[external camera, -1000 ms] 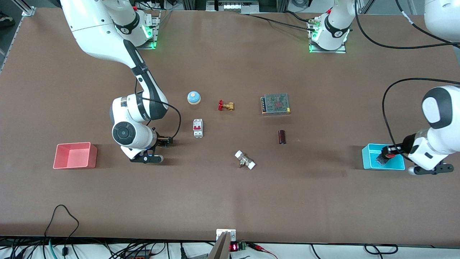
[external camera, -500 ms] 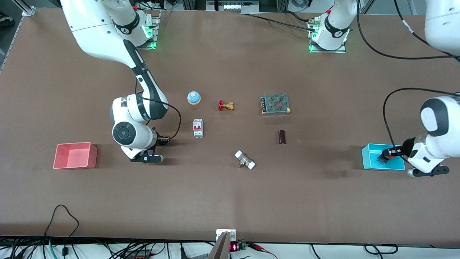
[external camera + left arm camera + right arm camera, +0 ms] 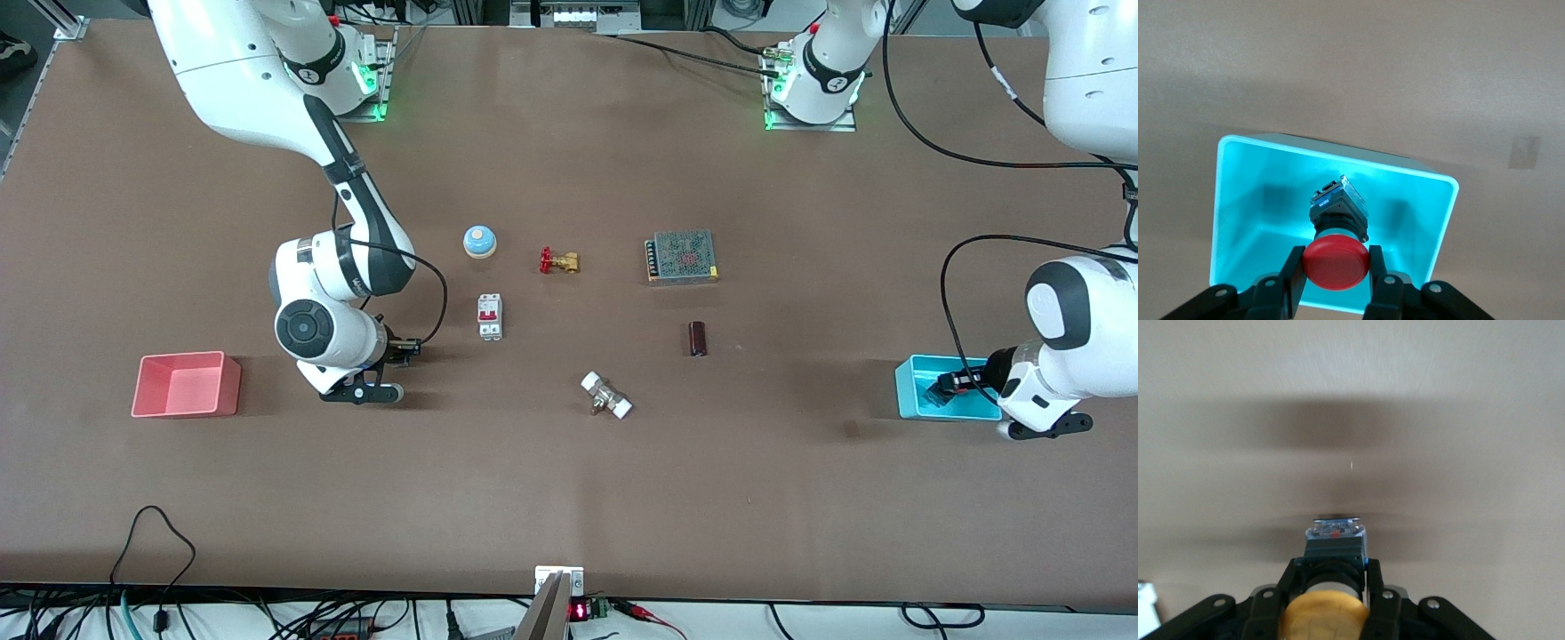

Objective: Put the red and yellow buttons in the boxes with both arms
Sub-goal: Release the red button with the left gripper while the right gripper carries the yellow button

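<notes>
My left gripper (image 3: pixel 944 384) is shut on the red button (image 3: pixel 1336 261). Its fingers (image 3: pixel 1293 273) clamp the round red cap, and the black body hangs inside the cyan box (image 3: pixel 909 388), low over its floor; the box also shows in the left wrist view (image 3: pixel 1238 200). My right gripper (image 3: pixel 409 348) is shut on the yellow button (image 3: pixel 1328 617) by its black body, low over bare table beside the white breaker. The pink-red box (image 3: pixel 182 409) stands empty toward the right arm's end, apart from the right gripper.
A blue dome bell (image 3: pixel 479 240), a brass valve with a red handle (image 3: pixel 558 261), a grey mesh-topped box (image 3: pixel 683 256), a white circuit breaker (image 3: pixel 490 316), a dark cylinder (image 3: pixel 698 339) and a white-ended fitting (image 3: pixel 606 396) lie in the middle of the table.
My left arm has drawn back toward its end of the table and sunk, carrying the red button deeper into the cyan box. My right arm has barely moved.
</notes>
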{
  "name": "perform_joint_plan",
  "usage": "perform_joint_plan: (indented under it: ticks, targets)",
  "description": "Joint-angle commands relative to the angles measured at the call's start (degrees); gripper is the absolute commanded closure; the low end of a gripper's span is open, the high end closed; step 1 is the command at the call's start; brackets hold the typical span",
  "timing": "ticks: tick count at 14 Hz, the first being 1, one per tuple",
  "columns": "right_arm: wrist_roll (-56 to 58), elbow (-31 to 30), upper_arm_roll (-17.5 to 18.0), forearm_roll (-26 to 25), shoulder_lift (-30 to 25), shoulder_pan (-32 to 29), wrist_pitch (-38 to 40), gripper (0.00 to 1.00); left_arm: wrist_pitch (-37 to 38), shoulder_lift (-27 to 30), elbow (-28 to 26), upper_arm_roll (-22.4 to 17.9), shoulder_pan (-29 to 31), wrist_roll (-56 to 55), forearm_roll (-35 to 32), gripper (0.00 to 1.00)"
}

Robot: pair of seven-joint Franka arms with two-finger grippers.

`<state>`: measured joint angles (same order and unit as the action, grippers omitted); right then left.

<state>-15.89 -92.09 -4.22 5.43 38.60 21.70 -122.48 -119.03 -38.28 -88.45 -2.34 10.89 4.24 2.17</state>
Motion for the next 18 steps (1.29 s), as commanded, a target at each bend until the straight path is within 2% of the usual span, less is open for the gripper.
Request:
perform_joint_plan:
  ticks: [1,4,6,9,11,13,18]
  targets:
    - [0.3,0.3,-1.0,0.1,-4.6,-1.0,0.9,0.63,0.4,-1.4,2.2,0.0,0.0,0.9,-0.9,0.53]
    - [3.6,1.8,-6.1,-0.5,-6.3,-3.2,3.7,0.63,0.4,-0.9,2.6,0.0,-0.2,0.8,-0.9,0.37]
    - [7.8,2.9,-8.5,-0.4,-6.3,-6.5,6.1,0.63,0.5,-0.8,6.0,0.1,-0.6,0.7,-1.0,0.27]
    - [16.2,3.0,-8.5,-0.3,-6.1,-13.8,6.2,0.63,0.5,1.4,6.4,0.6,-1.8,0.5,-4.0,0.13]
    - [20.5,3.0,-8.5,-0.3,-5.1,-16.5,6.0,0.63,0.5,3.5,6.4,0.7,-3.9,0.0,-4.5,0.0]
    - [24.0,3.0,-8.5,-0.3,-4.5,-18.6,5.8,0.63,1.7,6.3,6.0,0.8,-5.6,-1.2,-4.5,0.0]
    - [29.7,3.0,-8.5,-0.2,-2.0,-21.3,4.9,0.62,13.0,15.5,5.6,1.1,-9.1,-4.6,-4.4,0.0]
